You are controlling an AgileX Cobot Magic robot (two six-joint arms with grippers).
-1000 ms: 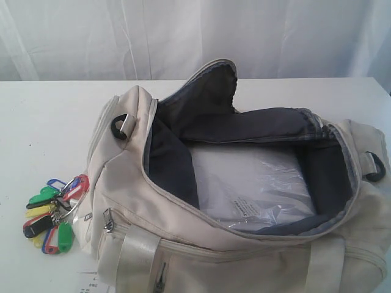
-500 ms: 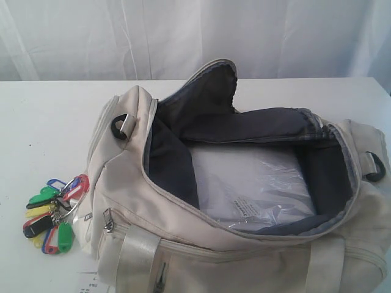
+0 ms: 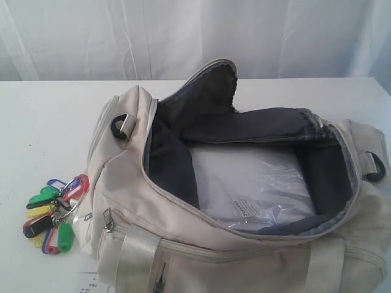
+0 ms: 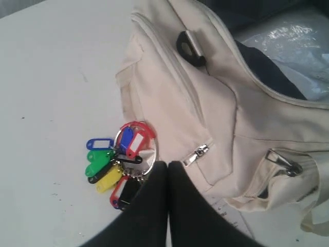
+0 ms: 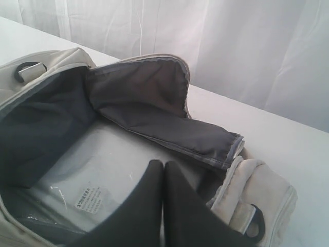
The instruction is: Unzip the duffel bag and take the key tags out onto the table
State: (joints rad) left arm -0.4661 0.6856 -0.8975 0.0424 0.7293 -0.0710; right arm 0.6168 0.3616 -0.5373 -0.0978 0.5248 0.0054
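Duffel bag [image 3: 201, 244]: cream fabric, lying on the white counter [image 3: 43, 122], main zipper fully undone, mouth gaping, dark lining on show; inside, one clear-wrapped white packet [image 3: 250, 183], nothing else visible. Key tags [image 3: 52, 213]: coloured bunch on a metal ring, out on the counter just beside the bag's left end, the ring apparently touching the fabric. Left jaws: pressed together, empty, hanging just above the tags. Right jaws: pressed together, empty, poised over the open mouth above the packet. Status, by my reckoning: both steps look done. Hazards: should my left jaws drop or sweep sideways, they would knock the bunch along the counter or push it under the bag; because the ring seems to lean on the bag, any tug on the fabric could drag the tags with it; my right jaws, if lowered, could snag the upturned flap [image 5: 144, 92] or crumple the packet's wrap.
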